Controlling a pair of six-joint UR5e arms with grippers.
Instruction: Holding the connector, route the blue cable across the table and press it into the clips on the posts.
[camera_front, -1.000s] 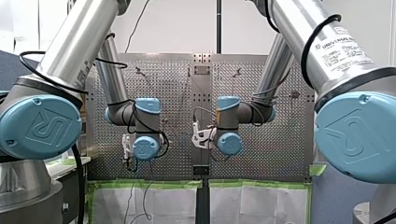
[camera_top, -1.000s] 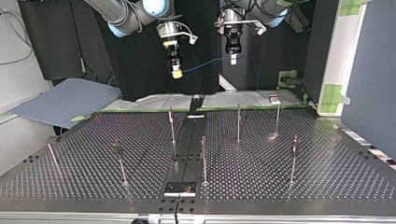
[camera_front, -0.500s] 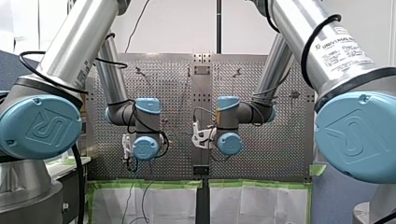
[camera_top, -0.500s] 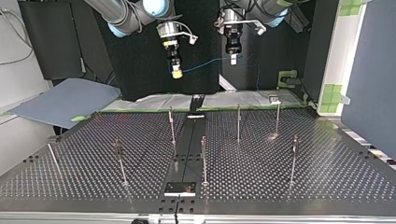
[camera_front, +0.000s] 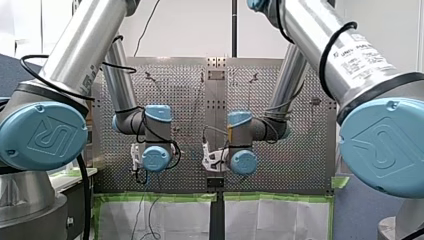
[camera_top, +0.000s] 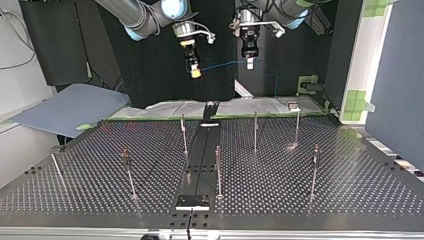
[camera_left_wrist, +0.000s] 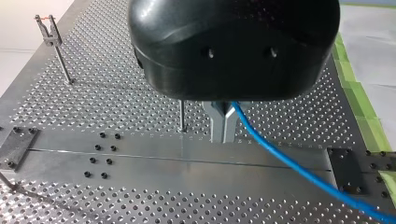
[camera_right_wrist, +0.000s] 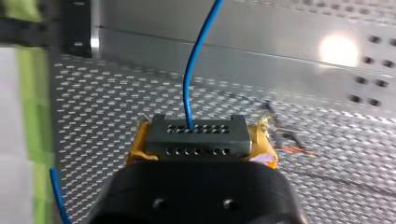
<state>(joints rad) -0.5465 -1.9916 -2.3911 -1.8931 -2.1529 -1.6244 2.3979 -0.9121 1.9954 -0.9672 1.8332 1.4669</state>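
Front view: both wrists in front of the grey perforated metal table (camera_front: 175, 85), my left arm's at the view's left, my right arm's near the middle. Fingers hidden there, so cannot tell their state from this side.

Top view: my right gripper (camera_top: 196, 73), yellow-tipped, at the view's left and my left gripper (camera_top: 249, 62) at its right, both high above the table's far edge. Between them the thin blue cable (camera_top: 220, 65), strung in mid-air, well above the slim metal posts (camera_top: 255, 131).

Left wrist view: metal fingers (camera_left_wrist: 219, 123) drawn narrow, pinched on the blue cable, which runs off past the gripper over the table. Farther off, a clip-topped post (camera_left_wrist: 49, 32).

Right wrist view: yellow pads (camera_right_wrist: 140, 144) clamped on the grey multi-hole connector block (camera_right_wrist: 196, 135), with the cable rising out of its top face.
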